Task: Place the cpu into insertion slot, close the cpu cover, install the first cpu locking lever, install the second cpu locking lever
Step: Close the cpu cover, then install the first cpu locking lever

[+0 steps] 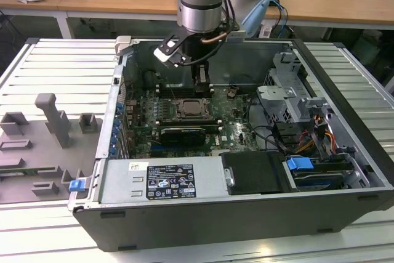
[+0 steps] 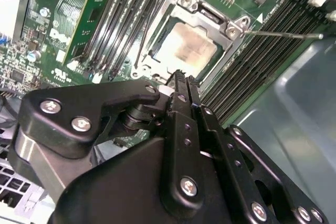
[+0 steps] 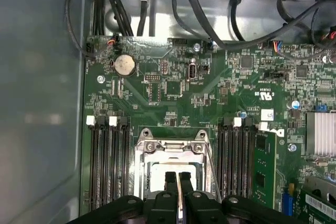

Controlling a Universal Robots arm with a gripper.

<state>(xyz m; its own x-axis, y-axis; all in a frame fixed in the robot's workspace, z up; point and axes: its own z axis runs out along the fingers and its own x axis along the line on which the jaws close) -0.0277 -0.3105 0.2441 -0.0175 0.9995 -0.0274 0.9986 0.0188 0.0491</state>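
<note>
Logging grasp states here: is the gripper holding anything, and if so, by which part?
Something thin is probably held, between the fingertips. The gripper hangs near the cpu, its jaws slightly apart, most likely with something between them.

light: bright, even | glare: cpu (image 2: 186,45) top | shadows: soft

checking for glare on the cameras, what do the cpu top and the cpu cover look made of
The cpu: pale silver-grey metal top with a matte, slightly smudged finish; it glows softly without sharp glints. The cpu cover: bare stamped sheet metal, probably steel, shinier, with bright highlights along its edges.
</note>
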